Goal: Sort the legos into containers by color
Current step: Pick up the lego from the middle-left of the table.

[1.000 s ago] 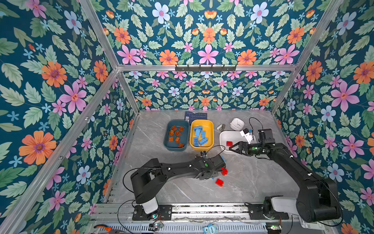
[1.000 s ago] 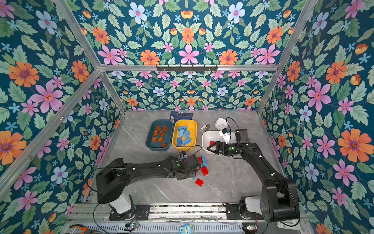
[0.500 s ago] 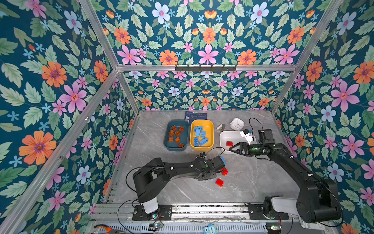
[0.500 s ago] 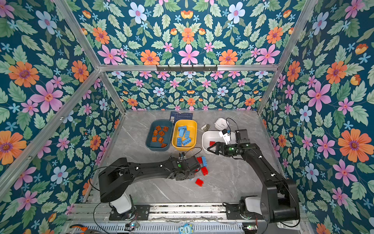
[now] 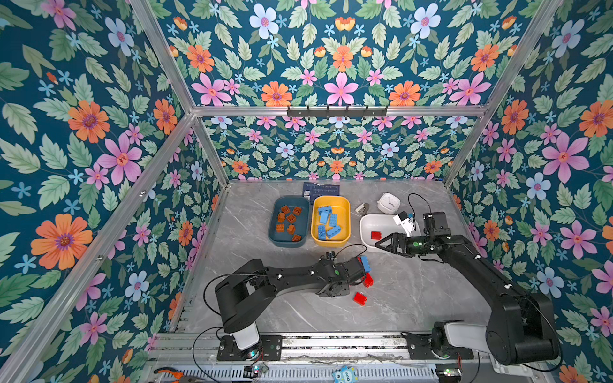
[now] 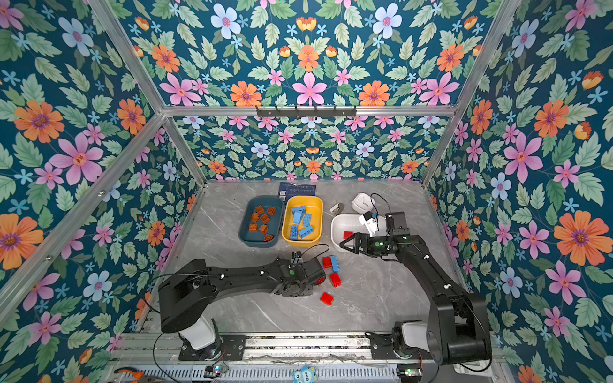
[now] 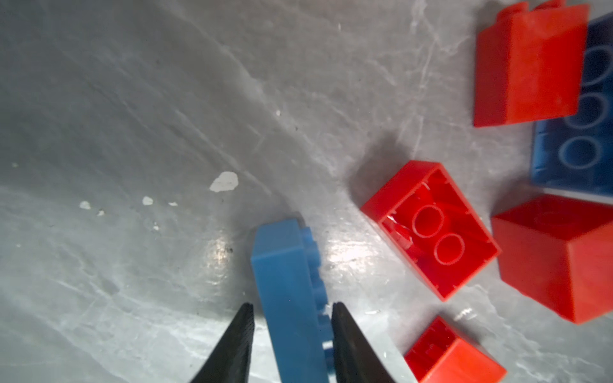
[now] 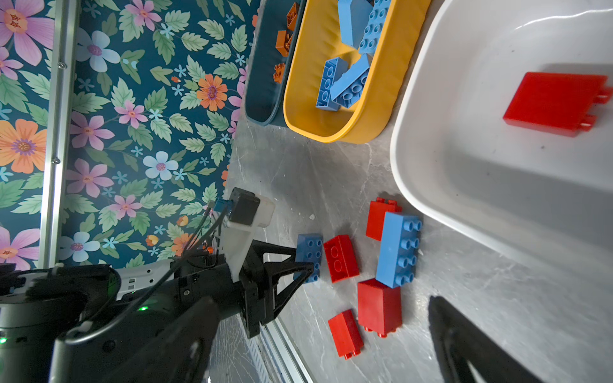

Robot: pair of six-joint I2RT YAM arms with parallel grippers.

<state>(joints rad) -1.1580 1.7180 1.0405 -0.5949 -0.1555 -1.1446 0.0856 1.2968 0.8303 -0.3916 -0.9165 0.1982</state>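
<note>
Left hand (image 7: 290, 306) has been closing over the last second. It now straddles a blue brick (image 7: 288, 282). One finger (image 7: 351, 348) is on the studs, and a sliver of tabletop (image 7: 132, 132) still shows between the other finger and the brick's flat back. So the fingers are slightly apart, not clamped yet as far as I can see.

The brick stands on edge on the tabletop, studs sideways. The right wrist view shows the same straddle (image 8: 305, 262). In both top views the brick is hidden under the left wrist. The left arm has shifted a little and come lower across the second as the fingers came in. I read that as approach done, grasp in progress.

Just beside it lies a long blue brick (image 5: 365, 263), studs sideways, packed close among four loose red bricks (image 8: 341, 258).

Right hand (image 5: 378, 244) has its fingers wide apart and is empty. It hangs over the near rim of the white tub (image 5: 363, 232), unmoved over the second. One red brick (image 5: 375, 235) lies in that tub.

Yellow tub (image 5: 348, 228) holds blue bricks (image 5: 326, 220). Teal tub (image 5: 270, 228) holds brown-orange bricks (image 5: 288, 219), and I see none of those loose.

Meaning: once the grip seats, lift and carry to the yellow tub. Two blue and four red are still outside the tubs. Risk: studs on one side only, so the brick may twist as the fingers close.
</note>
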